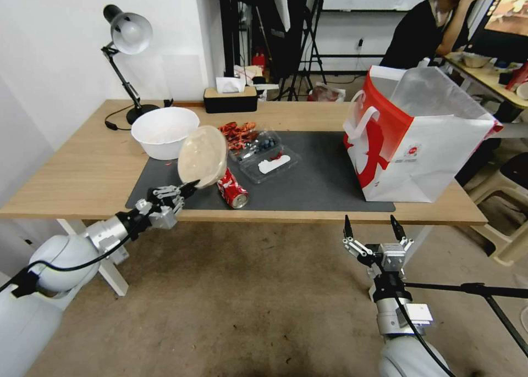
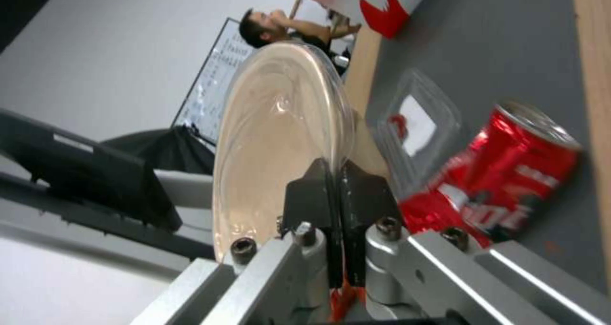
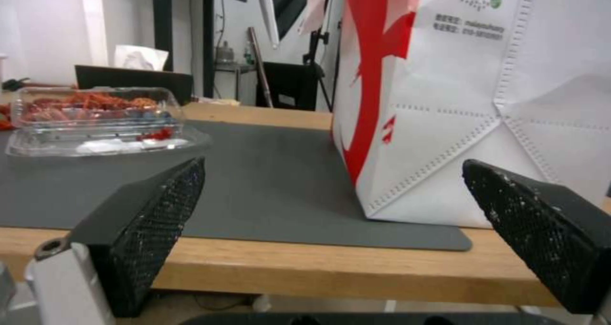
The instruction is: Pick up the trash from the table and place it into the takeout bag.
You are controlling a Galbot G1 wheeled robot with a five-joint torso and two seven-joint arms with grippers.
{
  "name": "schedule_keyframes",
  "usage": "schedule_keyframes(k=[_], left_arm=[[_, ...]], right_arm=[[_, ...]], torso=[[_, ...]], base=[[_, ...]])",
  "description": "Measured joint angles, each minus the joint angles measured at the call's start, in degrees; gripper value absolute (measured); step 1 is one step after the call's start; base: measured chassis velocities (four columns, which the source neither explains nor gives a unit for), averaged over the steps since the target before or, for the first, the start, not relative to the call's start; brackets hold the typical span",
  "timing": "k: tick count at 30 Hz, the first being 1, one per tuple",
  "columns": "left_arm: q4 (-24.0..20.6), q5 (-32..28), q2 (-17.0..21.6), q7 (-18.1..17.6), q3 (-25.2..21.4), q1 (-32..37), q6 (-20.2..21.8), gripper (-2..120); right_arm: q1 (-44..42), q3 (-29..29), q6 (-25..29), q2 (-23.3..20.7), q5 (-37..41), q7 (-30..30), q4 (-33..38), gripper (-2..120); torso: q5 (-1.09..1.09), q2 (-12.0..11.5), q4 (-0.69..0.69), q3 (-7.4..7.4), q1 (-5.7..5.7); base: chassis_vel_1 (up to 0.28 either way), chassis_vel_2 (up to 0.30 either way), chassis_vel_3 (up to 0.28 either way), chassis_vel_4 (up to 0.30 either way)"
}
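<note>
My left gripper (image 1: 190, 188) is shut on the rim of a beige bowl with a clear lid (image 1: 202, 156), holding it tilted up above the front left of the dark grey mat (image 1: 324, 184). The wrist view shows the bowl (image 2: 280, 139) pinched between the black fingers (image 2: 305, 198). A crushed red soda can (image 1: 232, 188) lies on the mat just beside it. The takeout bag (image 1: 423, 146), white with a red side panel, stands open at the mat's right end. My right gripper (image 1: 373, 227) hangs open just short of the table's front edge, in front of the bag (image 3: 484, 100).
A white bowl (image 1: 163, 132) sits at the mat's left rear. Clear plastic clamshell containers (image 1: 264, 157) with red scraps lie mid-mat. A desk lamp (image 1: 127, 47) and a black tissue box (image 1: 230, 98) stand at the back of the table (image 1: 82, 168).
</note>
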Motion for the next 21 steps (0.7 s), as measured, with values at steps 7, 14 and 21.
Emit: schedule_keyframes(k=[7, 14, 21], left_arm=[[1.1, -4.1, 2.9, 0.0, 7.5, -10.9, 2.3, 0], [5.5, -8.7, 3.5, -0.2, 19.9, -25.0, 4.0, 0], [11.4, -11.5, 0.7, -0.5, 32.8, -40.3, 4.7, 0]], right_arm=[[-0.4, 0.9, 0.1, 0.5, -0.4, 0.1, -0.1, 100], [-0.1, 1.2, 0.2, 0.8, -0.6, 0.1, -0.6, 100], [1.9, 1.0, 0.1, 0.7, -0.8, 0.1, -1.7, 100]], torso=[[0.01, 0.0, 0.0, 0.0, 0.0], [0.0, 0.0, 0.01, 0.01, 0.0], [0.02, 0.0, 0.0, 0.01, 0.01]], base=[[0.0, 0.0, 0.0, 0.0], [0.0, 0.0, 0.0, 0.0], [0.0, 0.0, 0.0, 0.0]])
